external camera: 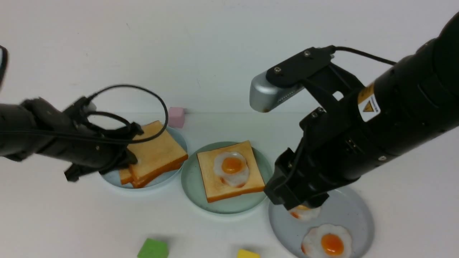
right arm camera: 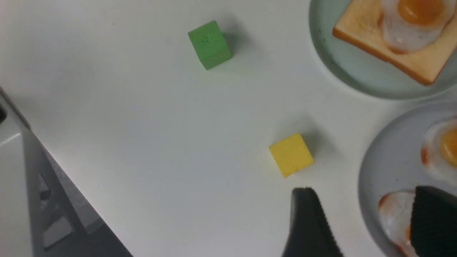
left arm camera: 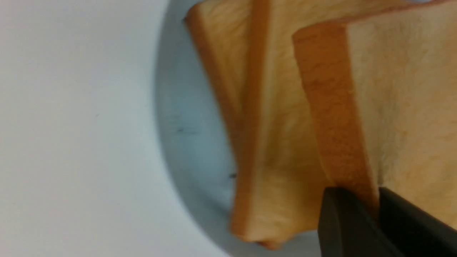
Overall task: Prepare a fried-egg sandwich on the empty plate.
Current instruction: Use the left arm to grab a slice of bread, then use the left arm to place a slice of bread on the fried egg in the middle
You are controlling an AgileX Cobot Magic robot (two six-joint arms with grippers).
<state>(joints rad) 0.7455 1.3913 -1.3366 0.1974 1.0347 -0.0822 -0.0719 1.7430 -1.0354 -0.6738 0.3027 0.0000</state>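
The mint-green plate [external camera: 193, 195] in the middle holds one toast slice [external camera: 215, 188] with a fried egg [external camera: 231, 167] on top, nothing covering the egg. To its left, a pile of toast slices [external camera: 157, 154] lies on a pale blue plate [external camera: 109, 178]. My left gripper [external camera: 127, 157] is at the pile's near-left side. In the left wrist view it [left arm camera: 375, 198] is shut on the crust edge of the top slice [left arm camera: 335, 107]. My right gripper [right arm camera: 360, 192] stands open above the grey plate's [external camera: 355, 215] left rim, with nothing held.
The grey plate carries two loose fried eggs [external camera: 328, 243] [external camera: 304, 214]. A green cube [external camera: 153, 248] and a yellow cube [external camera: 248, 253] sit near the front edge, and a pink cube [external camera: 176, 117] sits behind the toast pile. The right arm hangs over the right side.
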